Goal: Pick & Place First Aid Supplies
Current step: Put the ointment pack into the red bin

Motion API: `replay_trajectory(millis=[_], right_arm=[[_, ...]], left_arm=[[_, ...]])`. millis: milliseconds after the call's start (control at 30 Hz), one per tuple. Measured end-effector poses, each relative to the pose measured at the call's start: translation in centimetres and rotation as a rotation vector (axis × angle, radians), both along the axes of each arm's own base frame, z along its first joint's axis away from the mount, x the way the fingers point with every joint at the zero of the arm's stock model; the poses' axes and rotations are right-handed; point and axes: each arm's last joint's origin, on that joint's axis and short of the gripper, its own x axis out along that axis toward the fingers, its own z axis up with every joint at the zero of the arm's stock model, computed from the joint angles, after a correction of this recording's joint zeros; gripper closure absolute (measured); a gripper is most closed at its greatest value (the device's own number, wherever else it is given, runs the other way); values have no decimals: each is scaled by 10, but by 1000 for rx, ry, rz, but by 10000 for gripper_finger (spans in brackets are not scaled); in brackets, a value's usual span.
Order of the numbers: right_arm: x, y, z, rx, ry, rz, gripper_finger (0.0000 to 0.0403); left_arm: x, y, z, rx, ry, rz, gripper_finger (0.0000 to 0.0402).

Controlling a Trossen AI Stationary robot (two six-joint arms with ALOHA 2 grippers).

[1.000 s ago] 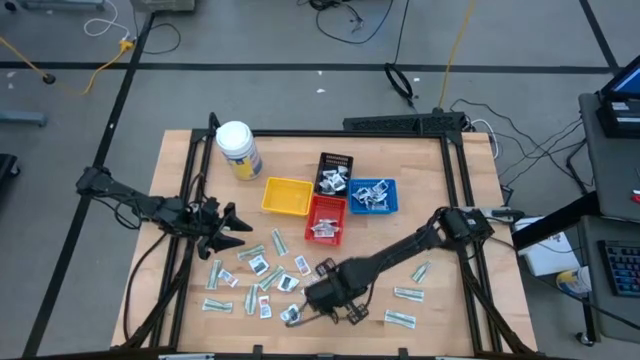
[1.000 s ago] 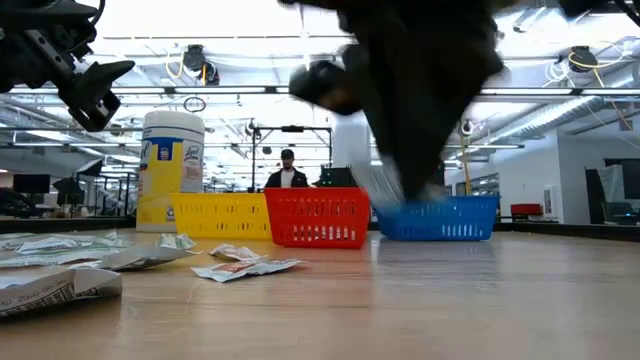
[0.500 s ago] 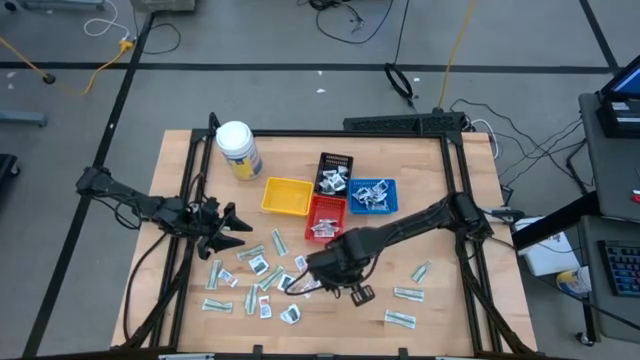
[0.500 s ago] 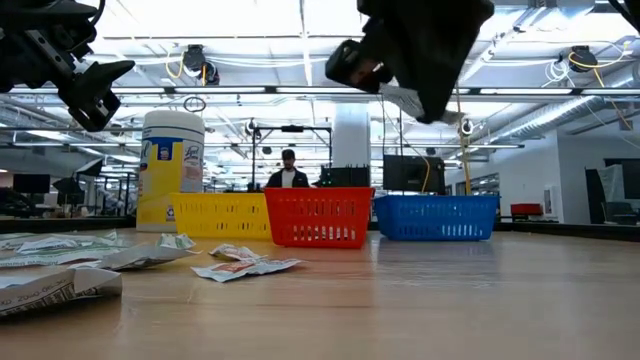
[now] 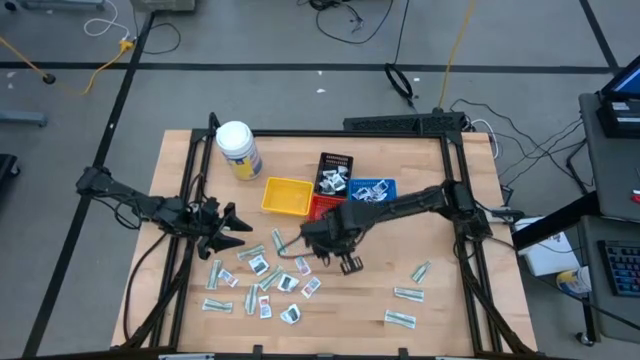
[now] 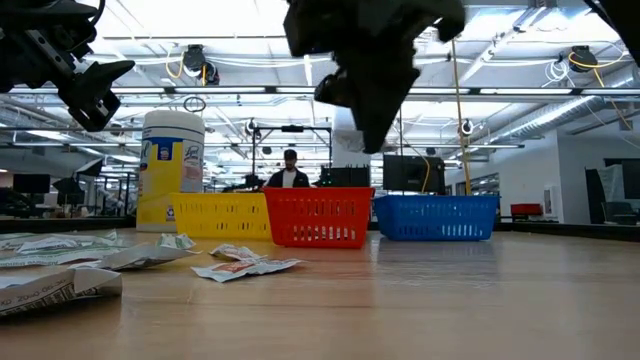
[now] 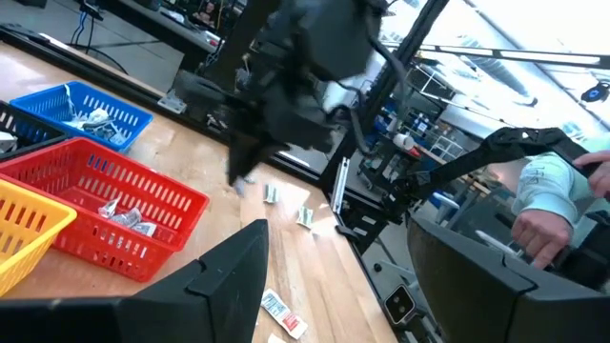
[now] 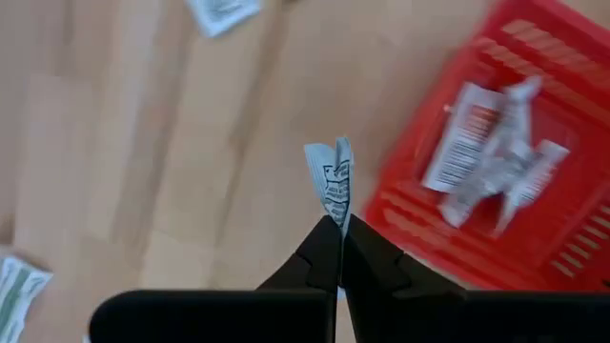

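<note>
My right gripper (image 5: 316, 244) hangs above the table just near of the red tray (image 5: 322, 207), shut on one small white packet with dark print (image 8: 332, 181). The red tray (image 8: 534, 191) holds several packets. Many more first aid supplies (image 5: 262, 280) lie flat on the wood at the near left, and a few pale wrappers (image 5: 405, 294) lie at the near right. My left gripper (image 5: 236, 226) waits open and level over the table's left side, holding nothing; its two fingers (image 7: 229, 276) frame the left wrist view. My right gripper pinches the white packet by one end (image 8: 333, 213) between its two fingertips. The fingers come from above, pointing steeply down. The packet is creased along its length and sticks out beyond the fingertips, lifted clear of the table.
A yellow tray (image 5: 285, 196), a black tray (image 5: 335, 172) and a blue tray (image 5: 375, 192) stand around the red one. A white jar (image 5: 238, 150) stands at the far left. Bare wood lies at the near middle. A person (image 6: 288, 170) shows beyond the table.
My right gripper has stayed shut and carried the packet up and away from the near edge toward the far edge, arriving beside the red tray. The packet went from just above the table near the scattered packets to well clear of it.
</note>
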Motion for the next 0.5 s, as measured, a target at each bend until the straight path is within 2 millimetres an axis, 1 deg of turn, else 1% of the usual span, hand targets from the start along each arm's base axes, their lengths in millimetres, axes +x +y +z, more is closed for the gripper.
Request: replay_trajectory(millis=[167, 333, 500], right_arm=[[4, -33, 0, -2, -4, -90, 402], [8, -70, 1, 1, -33, -189, 402], [8, -103, 1, 0, -52, -277, 402]], left_arm=[[0, 0, 0, 0, 0, 0, 144], [0, 0, 0, 0, 0, 0, 144], [0, 0, 0, 0, 0, 0, 144]])
